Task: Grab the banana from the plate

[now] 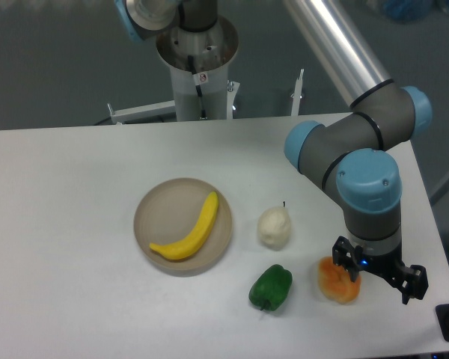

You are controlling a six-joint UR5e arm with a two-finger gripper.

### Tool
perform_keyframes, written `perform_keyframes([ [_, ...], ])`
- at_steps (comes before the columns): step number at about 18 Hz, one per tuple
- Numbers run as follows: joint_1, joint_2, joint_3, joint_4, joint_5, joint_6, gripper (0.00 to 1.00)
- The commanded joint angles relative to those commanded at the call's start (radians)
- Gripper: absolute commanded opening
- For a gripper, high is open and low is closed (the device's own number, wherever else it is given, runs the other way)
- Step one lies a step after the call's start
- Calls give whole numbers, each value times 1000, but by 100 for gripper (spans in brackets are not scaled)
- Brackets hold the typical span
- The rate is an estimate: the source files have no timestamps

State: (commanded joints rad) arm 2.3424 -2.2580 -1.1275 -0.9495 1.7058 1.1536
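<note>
While the banana (188, 234) lies in the plate (151, 206), the gripper (378, 278) hangs well apart, open and empty. It should approach from above, jaws straddling the banana's middle.

robotics lab, ur5e arm (359, 142), white table (60, 224), toy fruit

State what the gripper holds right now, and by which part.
Nothing can be confirmed as held. The gripper hangs high above the orange fruit, partly overlapping it; the view does not settle any grip. The banana lies untouched on the plate.

A white pear (274, 227), green pepper (271, 287) and lumpy orange fruit (335, 281) sat close together on the white table (60, 224).
</note>
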Motion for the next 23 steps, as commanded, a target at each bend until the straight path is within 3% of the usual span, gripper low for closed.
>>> perform_keyframes([
  [11,8,15,-24,-3,-34,-3,100],
  [17,8,87,-107,-9,-40,-58,100],
  [23,-11,181,-205,-132,-49,-233,100],
])
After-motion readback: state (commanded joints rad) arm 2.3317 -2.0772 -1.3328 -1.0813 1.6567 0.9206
